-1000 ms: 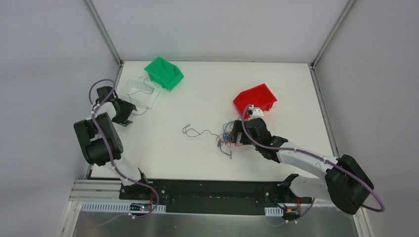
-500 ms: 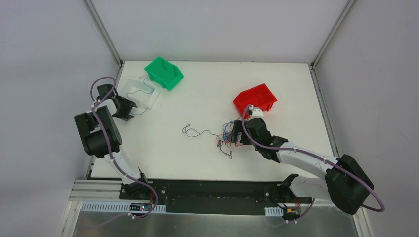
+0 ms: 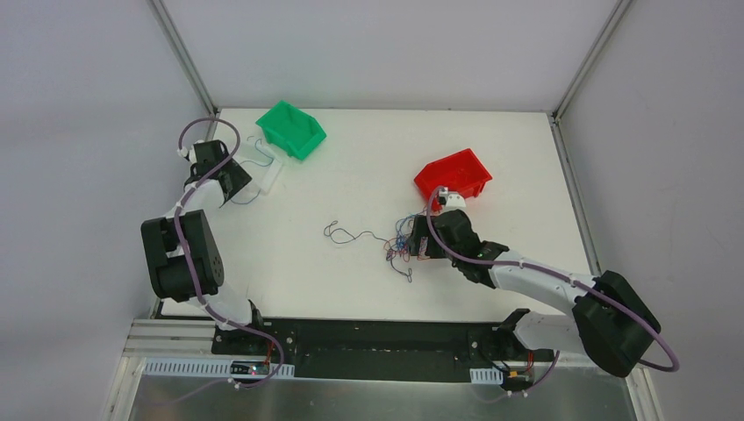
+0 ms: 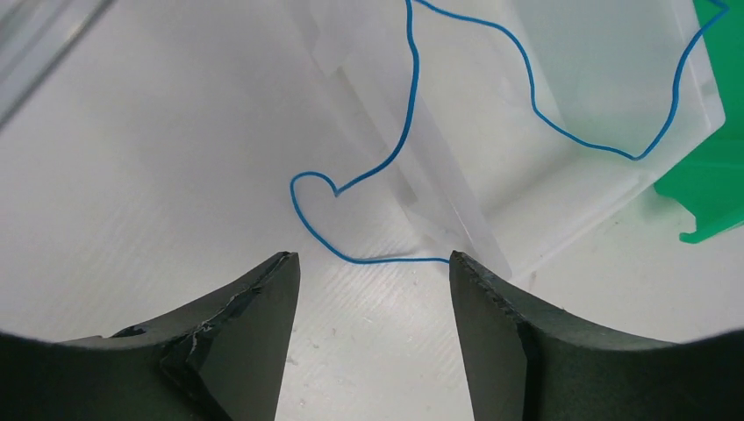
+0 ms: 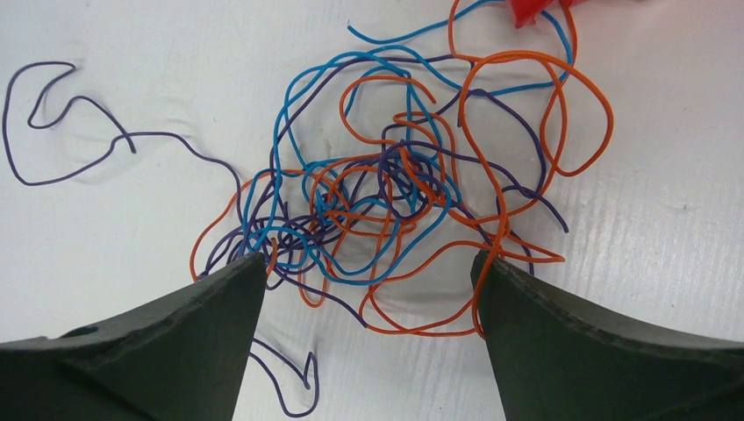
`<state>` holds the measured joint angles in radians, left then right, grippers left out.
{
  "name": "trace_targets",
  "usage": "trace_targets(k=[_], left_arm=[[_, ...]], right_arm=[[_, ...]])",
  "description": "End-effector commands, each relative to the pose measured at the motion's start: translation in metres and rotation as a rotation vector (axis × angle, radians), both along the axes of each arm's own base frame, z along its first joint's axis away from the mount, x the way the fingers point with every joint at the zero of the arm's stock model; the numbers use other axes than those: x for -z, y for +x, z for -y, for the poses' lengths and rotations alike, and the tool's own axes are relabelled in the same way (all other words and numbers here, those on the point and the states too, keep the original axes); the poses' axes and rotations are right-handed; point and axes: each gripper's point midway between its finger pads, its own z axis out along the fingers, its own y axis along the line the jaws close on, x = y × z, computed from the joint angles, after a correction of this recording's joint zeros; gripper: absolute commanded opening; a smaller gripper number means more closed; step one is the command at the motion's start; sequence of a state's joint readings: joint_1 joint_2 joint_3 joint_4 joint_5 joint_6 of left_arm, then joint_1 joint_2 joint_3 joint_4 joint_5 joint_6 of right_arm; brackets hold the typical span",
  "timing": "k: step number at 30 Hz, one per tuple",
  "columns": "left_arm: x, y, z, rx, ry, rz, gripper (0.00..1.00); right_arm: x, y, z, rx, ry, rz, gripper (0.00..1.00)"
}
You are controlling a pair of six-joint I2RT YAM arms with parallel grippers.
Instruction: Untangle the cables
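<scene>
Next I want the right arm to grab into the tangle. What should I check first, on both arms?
1. Right fingers open, straddling the tangle: ok.
2. Single strand isolated between them: not ok; blue, orange and purple loops overlap there.
3. Left fingers open, holding nothing: ok.
4. Blue cable fully inside the clear tray: not ok; it runs out onto the table to one fingertip.
5. Purple tail free of the knot: cannot tell; it runs into the pile.
</scene>
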<state>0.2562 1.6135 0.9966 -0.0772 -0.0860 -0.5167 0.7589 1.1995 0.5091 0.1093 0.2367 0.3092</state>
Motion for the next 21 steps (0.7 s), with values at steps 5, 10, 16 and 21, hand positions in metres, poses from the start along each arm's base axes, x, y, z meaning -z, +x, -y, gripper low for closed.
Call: trace_targets(k=[5, 10, 16, 21], left_arm=[[-0.009, 0.012, -0.029, 0.067, 0.201, 0.001, 0.59], [-0.001, 0.020, -0.033, 0.085, 0.212, -0.015, 0.55], [0.006, 0.044, -0.036, 0.110, 0.145, 0.001, 0.41], [-0.002, 0.048, -0.037, 0.092, 0.132, -0.002, 0.00]], right_arm=[[0.000, 0.001, -0.012, -0.029, 0.024, -0.014, 0.90], [0.004, 0.002, -0.013, -0.031, 0.013, -0.027, 0.90], [0.008, 0.003, -0.012, -0.030, -0.004, -0.031, 0.89], [0.004, 0.006, -0.006, -0.009, -0.016, -0.003, 0.89]])
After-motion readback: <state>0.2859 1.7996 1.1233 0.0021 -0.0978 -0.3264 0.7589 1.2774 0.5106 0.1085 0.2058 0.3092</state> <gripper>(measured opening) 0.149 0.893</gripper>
